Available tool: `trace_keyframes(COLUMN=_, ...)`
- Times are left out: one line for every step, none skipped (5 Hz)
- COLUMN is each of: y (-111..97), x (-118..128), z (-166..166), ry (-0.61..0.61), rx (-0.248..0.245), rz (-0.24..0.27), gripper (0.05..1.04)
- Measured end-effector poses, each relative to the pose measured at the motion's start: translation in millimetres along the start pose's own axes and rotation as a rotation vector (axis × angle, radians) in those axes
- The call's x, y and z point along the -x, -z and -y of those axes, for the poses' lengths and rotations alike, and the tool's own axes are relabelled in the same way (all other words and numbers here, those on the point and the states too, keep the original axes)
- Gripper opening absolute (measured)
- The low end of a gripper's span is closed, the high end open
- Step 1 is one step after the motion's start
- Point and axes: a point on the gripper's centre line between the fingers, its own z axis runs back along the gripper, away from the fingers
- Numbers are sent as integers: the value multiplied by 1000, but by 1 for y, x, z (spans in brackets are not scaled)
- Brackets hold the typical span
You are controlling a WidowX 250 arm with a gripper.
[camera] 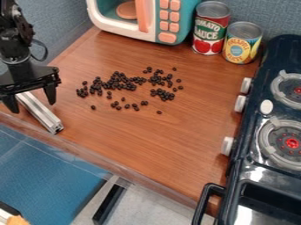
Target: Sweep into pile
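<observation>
Wooden counter [170, 149]: black beans [115, 81], metal bar [41, 113], toy microwave [185, 18], red can [210, 28], yellow can [241, 44].

Claw [32, 105]: matt black, plastic look. Bar [42, 115] just under claw: bare metal, smooth, dull sheen. Counter [147, 140] below claw: wood-grain look, smooth, soft sheen. Beans [93, 107] out past claw: smooth-looking. Microwave [181, 22], farther from claw: smooth plastic. Cans [210, 27] beyond it: metal rims, printed labels, paper look. Stove [251, 118] across counter from claw: glossy black plastic look, strong reflections. Wall [64, 11] behind claw: rough, cloth-like, matt.
</observation>
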Motion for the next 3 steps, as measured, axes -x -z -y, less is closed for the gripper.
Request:
trace_keyframes(y=0, x=-1, z=-2, ry=-16, rx=-7, rz=6, gripper=696)
trace_keyframes(y=1, x=-1, z=-2, ry=-33, rx=-5, rz=14, gripper=449)
trace_keyframes(y=1, x=0, z=-2, ry=-34, rx=-7, rz=15, gripper=428)
